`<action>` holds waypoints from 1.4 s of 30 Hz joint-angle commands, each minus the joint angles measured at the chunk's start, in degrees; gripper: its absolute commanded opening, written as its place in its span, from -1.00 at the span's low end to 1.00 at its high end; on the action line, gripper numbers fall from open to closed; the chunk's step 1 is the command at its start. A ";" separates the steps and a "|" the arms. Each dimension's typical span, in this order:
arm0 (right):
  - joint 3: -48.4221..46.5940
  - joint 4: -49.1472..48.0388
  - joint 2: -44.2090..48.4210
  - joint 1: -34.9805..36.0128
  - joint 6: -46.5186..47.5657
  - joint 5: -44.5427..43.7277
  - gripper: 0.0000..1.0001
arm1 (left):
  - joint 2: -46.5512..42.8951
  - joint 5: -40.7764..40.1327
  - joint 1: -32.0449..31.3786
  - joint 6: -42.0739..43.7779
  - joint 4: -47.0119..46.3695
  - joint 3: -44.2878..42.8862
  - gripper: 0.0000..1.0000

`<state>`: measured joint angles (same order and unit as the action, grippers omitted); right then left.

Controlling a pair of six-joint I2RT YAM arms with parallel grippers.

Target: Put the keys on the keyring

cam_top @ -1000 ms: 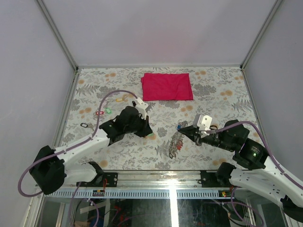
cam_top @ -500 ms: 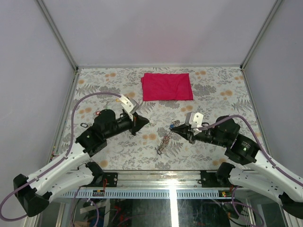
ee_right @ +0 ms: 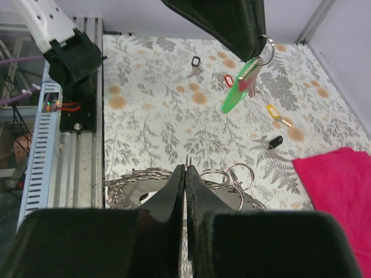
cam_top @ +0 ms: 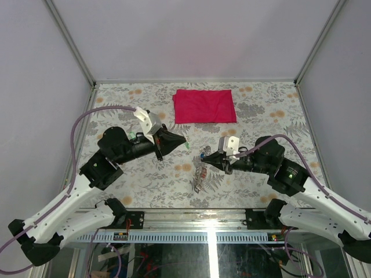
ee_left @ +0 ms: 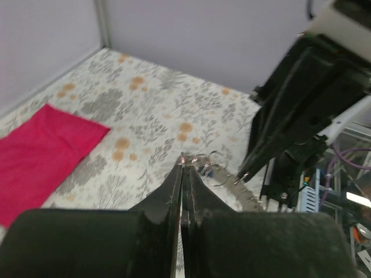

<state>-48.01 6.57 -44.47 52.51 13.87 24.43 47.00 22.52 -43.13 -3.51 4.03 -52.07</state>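
Observation:
My left gripper [cam_top: 181,141] is shut on a green-tagged key [cam_top: 187,143] and holds it above the table. In the right wrist view the green tag [ee_right: 236,95] hangs from the left gripper's fingers [ee_right: 232,23]. My right gripper [cam_top: 212,157] is shut on the keyring [cam_top: 200,174], a grey metal ring with several small split rings that hangs above the table. The keyring also shows in the right wrist view [ee_right: 130,194] and in the left wrist view [ee_left: 232,179]. The two grippers face each other, a short gap apart. Red [ee_right: 229,80], yellow [ee_right: 275,112] and black [ee_right: 275,142] keys lie on the table.
A red folded cloth [cam_top: 204,106] lies at the back middle of the table. A small black ring [ee_right: 195,60] lies near the loose keys. The metal rail with cabling [cam_top: 208,234] runs along the near edge. Grey walls close the sides and back.
My left gripper has risen over the middle of the table with the green key and turned. My right gripper has moved left with the keyring towards it.

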 commanded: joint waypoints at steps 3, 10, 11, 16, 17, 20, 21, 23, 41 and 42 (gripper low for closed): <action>-7.78 -9.17 -1.80 0.40 -5.74 6.23 -1.00 | 1.21 12.73 -0.37 6.51 3.84 -7.73 -1.00; -13.01 -9.11 -3.94 0.43 -14.48 7.29 -0.99 | 0.34 16.18 -0.29 11.43 3.94 -8.44 -1.00; -14.31 -7.95 -4.36 0.42 -16.63 6.36 -0.98 | 0.60 16.59 -0.24 11.54 3.80 -8.42 -1.00; -15.75 -5.90 -5.56 0.45 -19.98 3.19 -0.99 | 3.27 20.17 1.08 13.19 5.72 -10.17 -1.00; -16.44 -4.63 -6.14 0.41 -20.00 2.87 -1.00 | 3.62 21.21 1.78 13.24 5.65 -10.46 -1.00; -18.51 -1.36 -7.84 0.36 -19.99 2.96 -1.00 | 4.42 23.97 5.13 13.87 6.00 -11.30 -1.00; -19.12 -0.65 -8.29 0.33 -19.87 3.25 -1.00 | 4.66 25.28 6.62 13.92 5.99 -11.49 -1.00; -20.27 0.13 -9.49 -0.70 -20.17 5.45 -1.00 | 5.01 27.83 9.48 13.76 6.01 -11.87 -1.00; -14.24 -28.68 -12.49 -15.51 -45.47 26.29 -1.00 | 9.41 44.36 17.72 7.58 -9.76 -11.74 -1.00; -13.96 -29.48 -12.49 -15.53 -46.14 26.06 -1.00 | 9.76 45.45 17.73 7.02 -10.75 -11.99 -1.00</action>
<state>-62.37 -11.68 -57.28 37.10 -26.35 48.80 56.01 61.95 -25.82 6.42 2.55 -62.19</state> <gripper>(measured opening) 0.010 0.010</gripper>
